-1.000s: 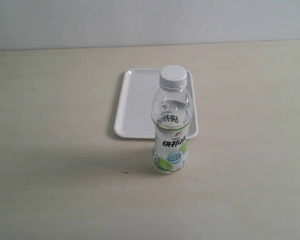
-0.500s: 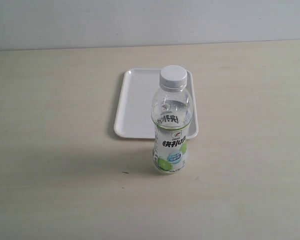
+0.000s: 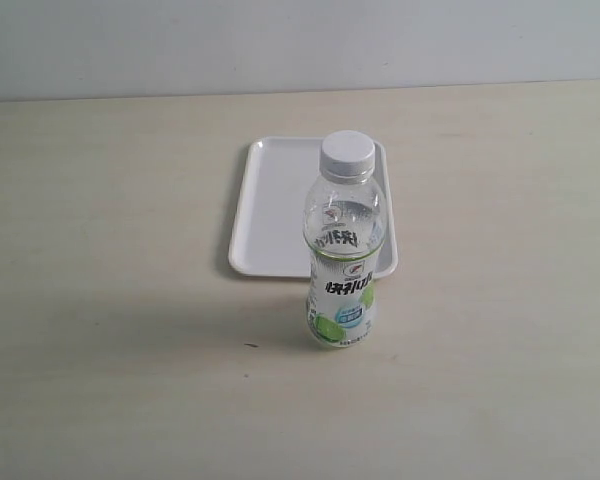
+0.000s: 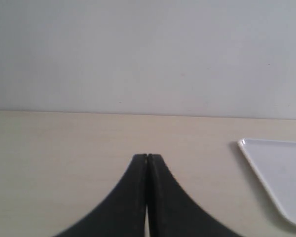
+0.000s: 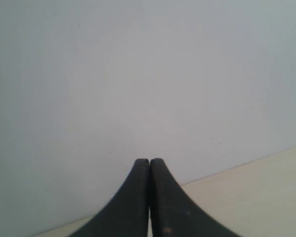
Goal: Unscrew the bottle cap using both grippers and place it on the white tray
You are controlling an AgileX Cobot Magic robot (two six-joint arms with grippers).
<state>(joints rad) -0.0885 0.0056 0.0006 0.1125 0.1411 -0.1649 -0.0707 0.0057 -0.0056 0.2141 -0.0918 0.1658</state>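
Note:
The clear bottle with its white-and-green label stands upright on the table, in front of the white tray. Its white ribbed bottle cap sits on the neck. Neither gripper appears in the exterior view. In the left wrist view my left gripper is shut with nothing between its black fingers, over bare table, and a corner of the white tray shows off to one side. In the right wrist view my right gripper is shut and empty, facing the wall.
The pale wooden table stretches on both sides of the bottle. A plain light wall bounds its far edge. A tiny dark speck lies on the table near the bottle.

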